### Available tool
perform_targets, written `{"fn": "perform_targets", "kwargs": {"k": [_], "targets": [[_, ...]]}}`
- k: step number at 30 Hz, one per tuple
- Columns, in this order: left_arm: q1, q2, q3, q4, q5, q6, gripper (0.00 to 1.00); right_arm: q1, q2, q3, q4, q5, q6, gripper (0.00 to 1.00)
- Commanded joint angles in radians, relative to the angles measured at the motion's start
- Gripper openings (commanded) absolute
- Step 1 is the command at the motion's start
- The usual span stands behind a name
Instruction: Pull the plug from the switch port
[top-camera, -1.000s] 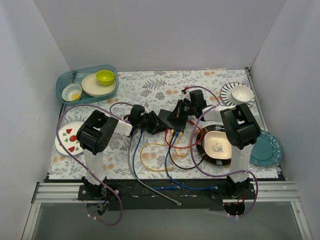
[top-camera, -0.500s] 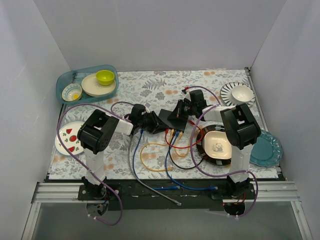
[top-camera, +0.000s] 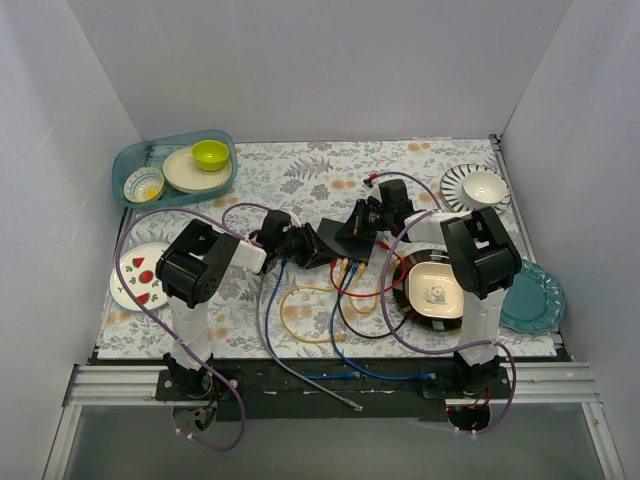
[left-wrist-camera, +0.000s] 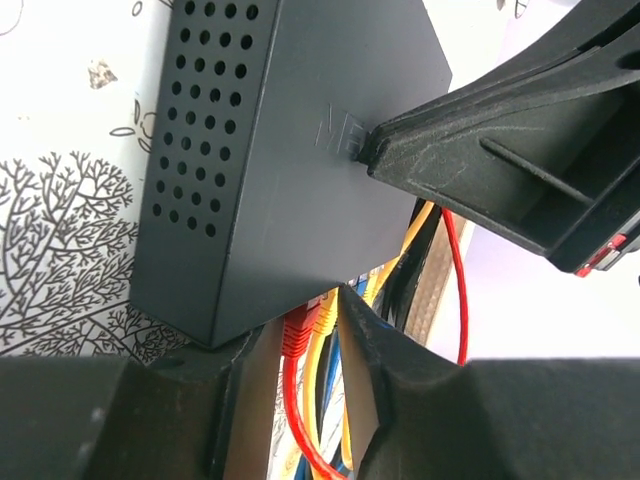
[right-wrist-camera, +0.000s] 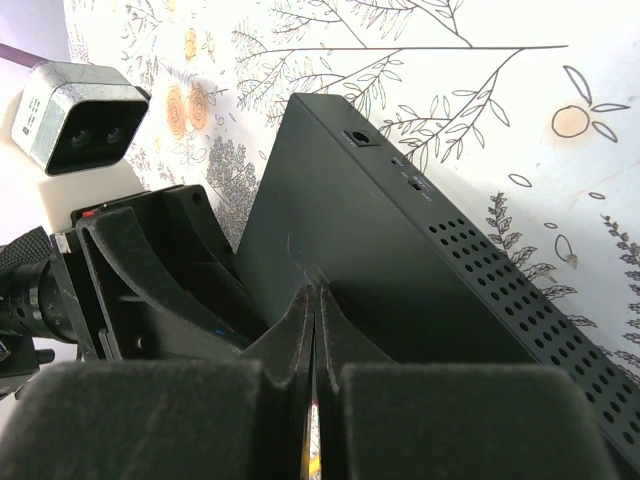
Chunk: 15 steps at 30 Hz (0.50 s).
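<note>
The black switch (top-camera: 345, 238) lies mid-table, with red, yellow, blue and black cables plugged into its near edge. In the left wrist view the switch (left-wrist-camera: 290, 150) fills the top. My left gripper (left-wrist-camera: 312, 320) is closed round a red plug (left-wrist-camera: 297, 335) and a yellow plug (left-wrist-camera: 325, 318) right at the sockets. In the top view the left gripper (top-camera: 325, 250) is at the switch's near-left corner. My right gripper (right-wrist-camera: 315, 292) is shut, its tips pressed on the switch's top (right-wrist-camera: 400, 260). It also shows in the top view (top-camera: 362, 228) and in the left wrist view (left-wrist-camera: 372, 150).
Loose cable loops (top-camera: 330, 310) lie in front of the switch. A black-rimmed panda plate (top-camera: 408, 300) and a teal plate (top-camera: 535, 295) are at the right. A strawberry plate (top-camera: 138, 272) is at the left, a blue tray (top-camera: 128, 160) at the back left, and a striped plate (top-camera: 455, 180) at the back right.
My left gripper has edged slightly right toward the switch. The right gripper and the switch have not visibly moved.
</note>
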Motion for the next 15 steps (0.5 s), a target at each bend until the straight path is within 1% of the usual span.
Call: {"fn": "perform_targets", "kwargs": {"k": [1, 4, 11, 15], "targets": [[-0.022, 0.054, -0.038, -0.119, -0.021, 0.052, 0.23, 0.019, 0.085, -0.082, -0.273, 0.113, -0.068, 0.01], [-0.022, 0.057, -0.033, -0.127, -0.021, 0.055, 0.15, 0.019, 0.085, -0.084, -0.273, 0.113, -0.070, 0.01], [-0.022, 0.065, -0.035, -0.145, -0.018, 0.052, 0.00, 0.017, 0.085, -0.091, -0.270, 0.113, -0.070, 0.01], [-0.022, 0.053, -0.057, -0.148, 0.005, 0.059, 0.00, 0.019, 0.097, -0.090, -0.262, 0.107, -0.063, 0.01]]}}
